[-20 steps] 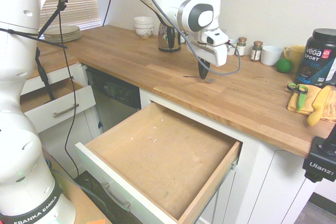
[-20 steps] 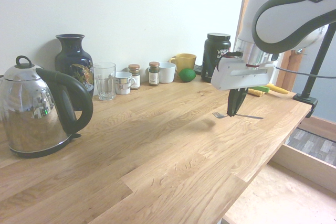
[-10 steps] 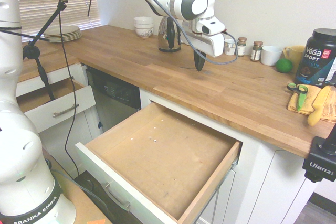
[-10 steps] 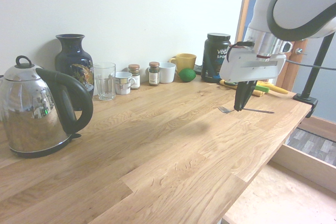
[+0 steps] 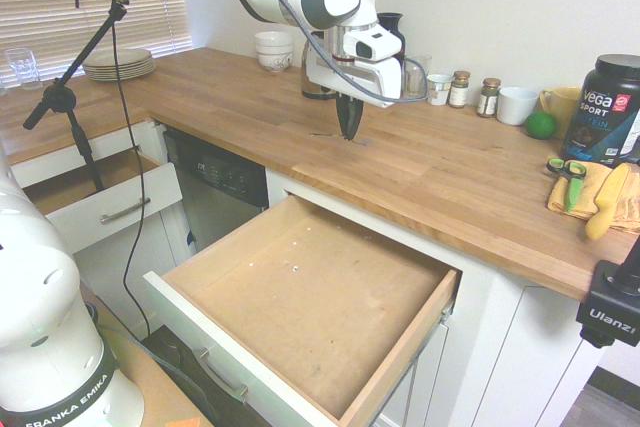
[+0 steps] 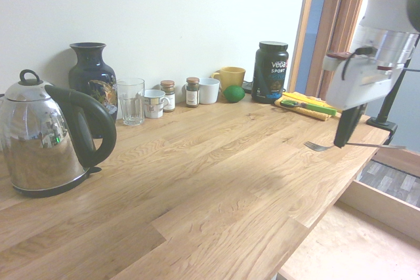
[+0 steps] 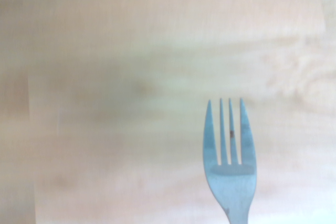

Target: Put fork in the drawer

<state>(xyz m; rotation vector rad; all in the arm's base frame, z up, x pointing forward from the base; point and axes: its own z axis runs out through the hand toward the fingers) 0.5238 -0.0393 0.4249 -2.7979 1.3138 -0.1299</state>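
Observation:
A slim silver fork (image 6: pixel 317 145) is held level well above the wooden countertop, with my gripper (image 6: pixel 341 142) shut on the middle of its handle. From the first exterior view the gripper (image 5: pixel 349 131) hangs over the counter near its front edge, and the fork (image 5: pixel 328 134) shows only as a thin line beside the fingers. Its tines (image 7: pixel 229 145) show in the wrist view over blurred bare wood. The wide drawer (image 5: pixel 300 312) stands pulled open below and in front of the counter, its brown wooden bottom bare.
A smaller white-fronted drawer (image 5: pixel 105 205) is open at the left. A kettle (image 6: pixel 49 139), vase (image 6: pixel 92 73), glass (image 6: pixel 131 101), cups, spice jars, a lime (image 5: pixel 541 125) and a black tub (image 5: pixel 606 107) line the wall. Green-handled scissors (image 5: pixel 566 171) lie on a yellow cloth.
The gripper has carried the fork sideways along the counter, leftward in the first exterior view and rightward in the second. The drawer has not moved.

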